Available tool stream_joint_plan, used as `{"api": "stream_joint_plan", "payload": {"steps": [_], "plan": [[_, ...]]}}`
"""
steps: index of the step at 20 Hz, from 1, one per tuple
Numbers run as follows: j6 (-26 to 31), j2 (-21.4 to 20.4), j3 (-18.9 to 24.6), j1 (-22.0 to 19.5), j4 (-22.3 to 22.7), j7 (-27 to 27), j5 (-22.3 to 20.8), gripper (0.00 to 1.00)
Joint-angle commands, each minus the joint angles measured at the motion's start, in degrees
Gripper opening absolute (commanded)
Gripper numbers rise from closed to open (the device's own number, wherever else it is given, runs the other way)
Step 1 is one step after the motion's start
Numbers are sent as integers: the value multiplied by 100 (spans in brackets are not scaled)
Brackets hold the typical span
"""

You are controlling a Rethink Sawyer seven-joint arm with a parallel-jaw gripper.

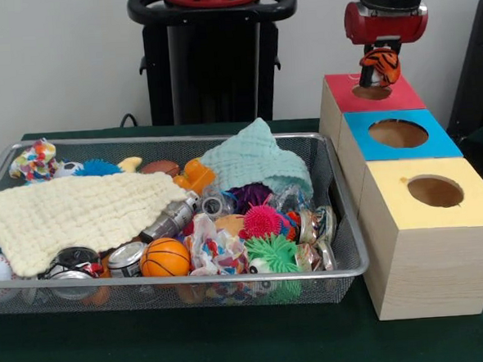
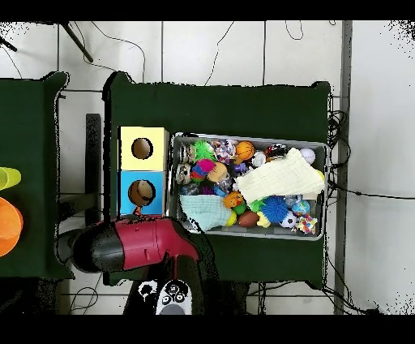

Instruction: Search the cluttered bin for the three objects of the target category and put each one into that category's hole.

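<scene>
Yellow-topped box (image 1: pixel 436 243) sits closest to the lens, then the blue-topped box (image 1: pixel 397 134), and right at the back of that row is the red-topped box (image 1: pixel 373 93), which is where I am now. My gripper (image 1: pixel 380 67) hangs just short of the red box's round hole (image 1: pixel 372 92), pinching the orange striped tiger toy (image 1: pixel 381 64), so the fingers are pressed in on it and not spread. Everything turns on the vertical line here: the tiger hangs on the blue box's side of the red hole, with the opening not directly beneath my fingertips but off to one side. As I judge it, that leaves a few centimetres of sideways correction to make before letting go. The tiger's body looks tilted across my grip, so I reckon it could catch the rim on its way down. From above, my red arm (image 2: pixel 142 243) covers the red box entirely, so I cannot confirm the alignment from that side. Off to my side, well apart from my hand, the wire mesh bin (image 1: pixel 353 268) is still packed: a pale yellow knitted cloth (image 1: pixel 79 211), a mint green cloth (image 1: pixel 257 159), a small basketball (image 1: pixel 165 257), a pink spiky ball (image 1: pixel 262 221). I cannot pick out the other soft animals with any certainty from here.
</scene>
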Motion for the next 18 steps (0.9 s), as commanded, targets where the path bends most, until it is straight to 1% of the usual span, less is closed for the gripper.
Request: {"api": "stream_joint_plan", "payload": {"steps": [1, 8, 11, 13, 15, 18], "plan": [[508, 9, 584, -202, -105, -197, -306, 0], [446, 30, 597, -216, -93, -139, -337, 0], [396, 49, 438, -108, 43, -39, -474, 0], [150, 96, 374, -78, 259, 33, -583, 0], [-241, 186, 414, -101, 465, 120, -661, 0], [-556, 246, 466, -145, 680, 188, -782, 0]]}}
